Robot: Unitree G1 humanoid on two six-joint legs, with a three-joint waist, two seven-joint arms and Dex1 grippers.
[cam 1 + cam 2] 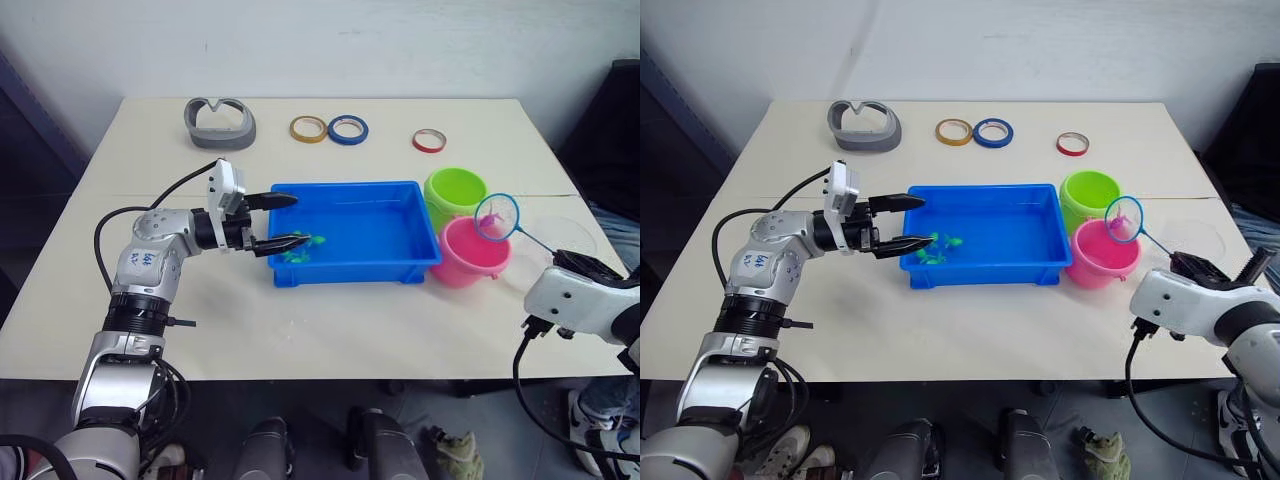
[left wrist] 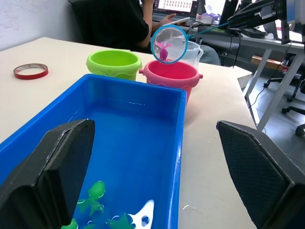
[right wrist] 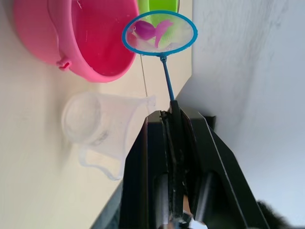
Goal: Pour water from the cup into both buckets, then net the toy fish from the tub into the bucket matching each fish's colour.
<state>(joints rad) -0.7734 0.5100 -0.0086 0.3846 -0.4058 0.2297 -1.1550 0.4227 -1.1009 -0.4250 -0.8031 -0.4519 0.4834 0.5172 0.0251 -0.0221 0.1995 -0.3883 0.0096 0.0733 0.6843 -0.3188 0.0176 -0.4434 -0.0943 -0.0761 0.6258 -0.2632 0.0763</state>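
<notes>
Pink fish [image 3: 151, 30] sits in the net [image 2: 168, 44], which hangs over the pink bucket [image 1: 470, 253]; right gripper [image 3: 172, 119] is clamped on the net's handle. Judging by that, pouring looks done: cup [image 3: 102, 129] stands on the table just beside the pink bucket, looks empty, though water level in the buckets is hard to tell. Next call: tip the fish into pink. Left: green fish [image 2: 95, 196] lie in the tub [image 1: 410, 268] at its left end, at least three, for the green bucket [image 1: 455, 191]. No other pink fish visible in the tub. Left gripper [image 1: 285, 222] is spread wide, holding nothing, fingers straddling the tub's left end. Tape rings [image 1: 328, 129] and a grey holder [image 1: 219, 123] sit at the far edge. Nothing blocks the drop.
</notes>
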